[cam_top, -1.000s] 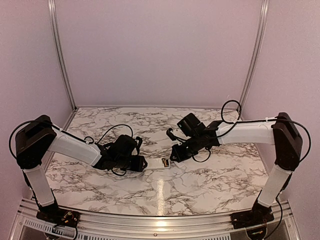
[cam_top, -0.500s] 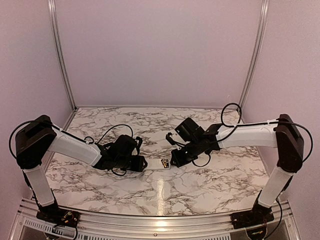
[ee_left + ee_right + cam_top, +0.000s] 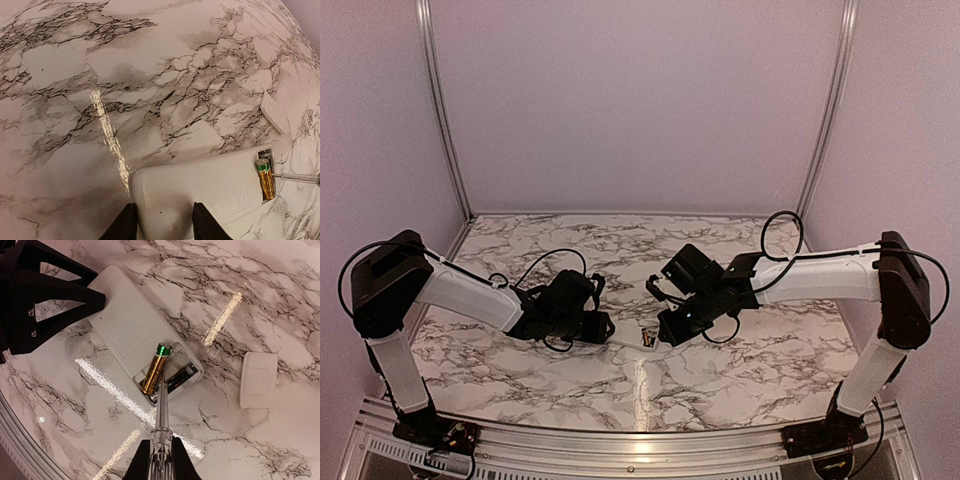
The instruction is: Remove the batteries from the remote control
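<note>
The white remote control (image 3: 125, 325) lies back side up on the marble table, its battery bay open at the end away from my left gripper. A gold-brown battery (image 3: 156, 369) sits askew in the bay, green end up by the rim; a dark battery (image 3: 181, 377) lies beside it. My right gripper (image 3: 161, 460) is shut on a clear screwdriver (image 3: 161, 432) whose tip rests in the bay between the batteries. My left gripper (image 3: 162, 222) is shut on the remote control's (image 3: 200, 190) other end, fingers on both edges. The gold battery (image 3: 266, 179) shows there too.
The detached white battery cover (image 3: 258, 380) lies flat on the table to the right of the remote, also seen as a cover (image 3: 272, 112) beyond the bay. In the top view both arms meet at mid-table, the left gripper (image 3: 603, 328) facing the right gripper (image 3: 670, 328).
My right arm has moved left and nearer, bringing the screwdriver up to the remote's open bay. The left arm has not moved, but the remote has turned, its bay end swinging nearer.
</note>
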